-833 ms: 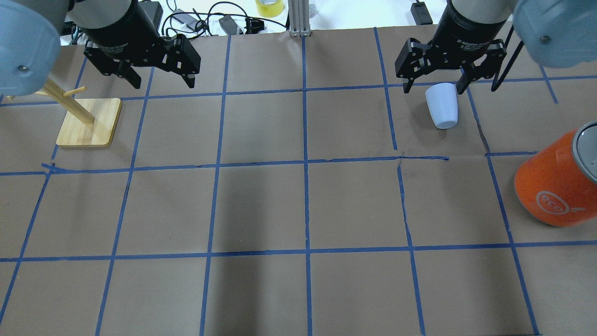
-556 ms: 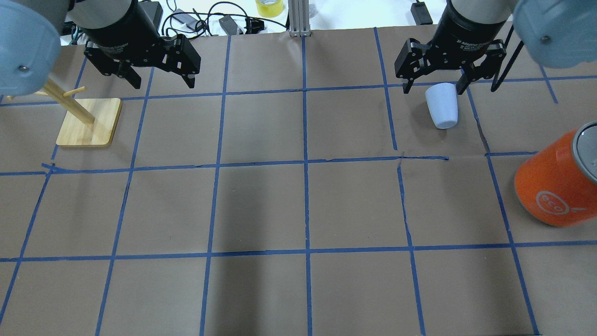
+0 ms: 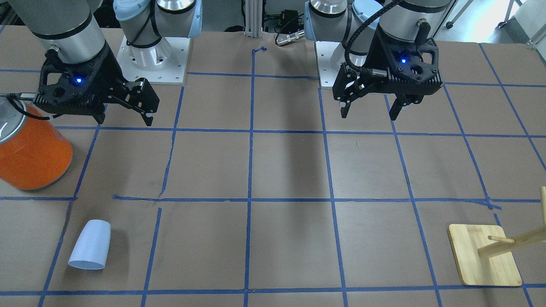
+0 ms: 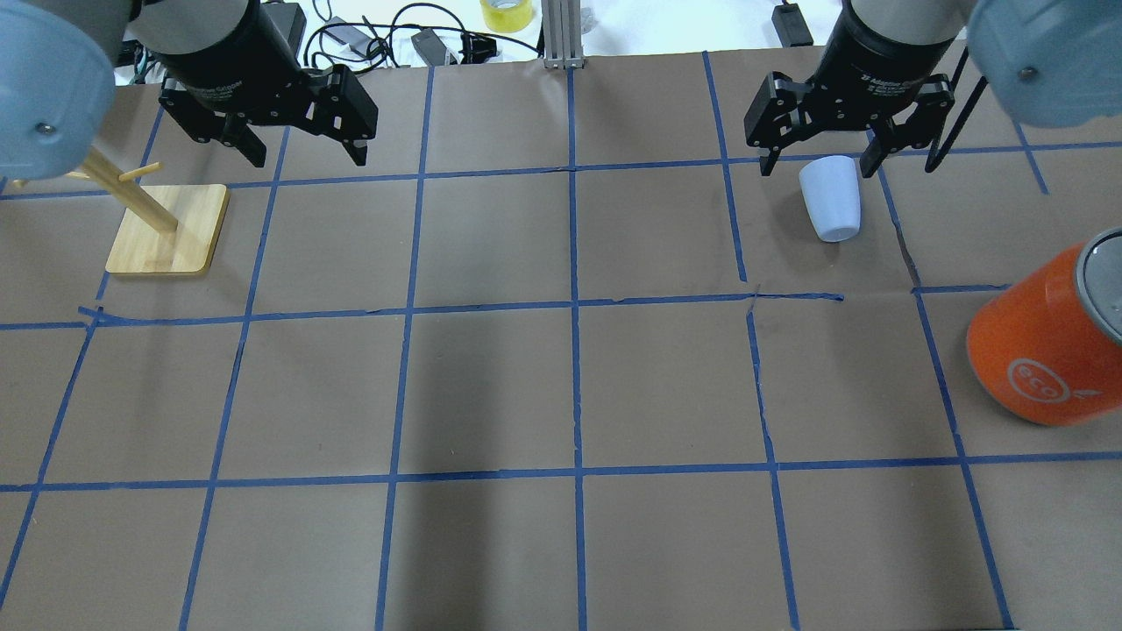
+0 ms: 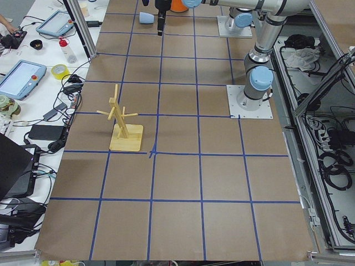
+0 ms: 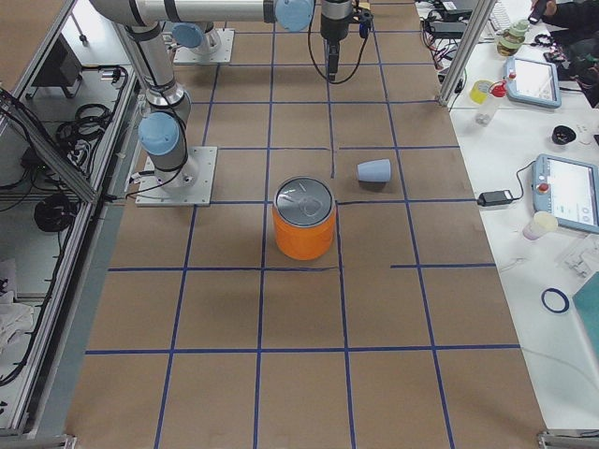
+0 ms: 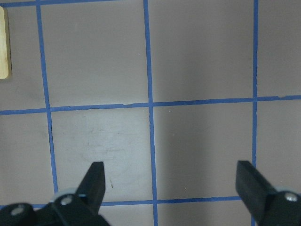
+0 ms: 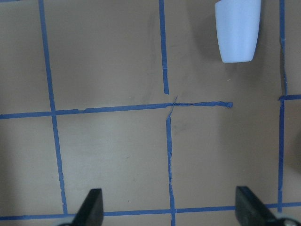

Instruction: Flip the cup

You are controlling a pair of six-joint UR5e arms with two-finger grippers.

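The pale blue cup [image 4: 831, 197] lies on its side on the brown table, its rim pointing away from the robot. It also shows in the front view [image 3: 90, 245], the right side view [image 6: 374, 171] and the right wrist view [image 8: 237, 30], at the top right. My right gripper [image 4: 820, 162] is open and empty. It hangs high over the table, on the robot's side of the cup and apart from it [image 3: 126, 119]. My left gripper [image 4: 307, 159] is open and empty, high over bare table [image 3: 369, 115].
A big orange can with a silver top [image 4: 1039, 350] [image 3: 32, 157] stands at the right, nearer the robot than the cup. A wooden peg rack on a square base [image 4: 166, 232] stands at the left. Cables and a tape roll [image 4: 507, 13] lie past the far edge.
My right gripper has edged very slightly to the right. The cup, the can and the left arm have not moved.
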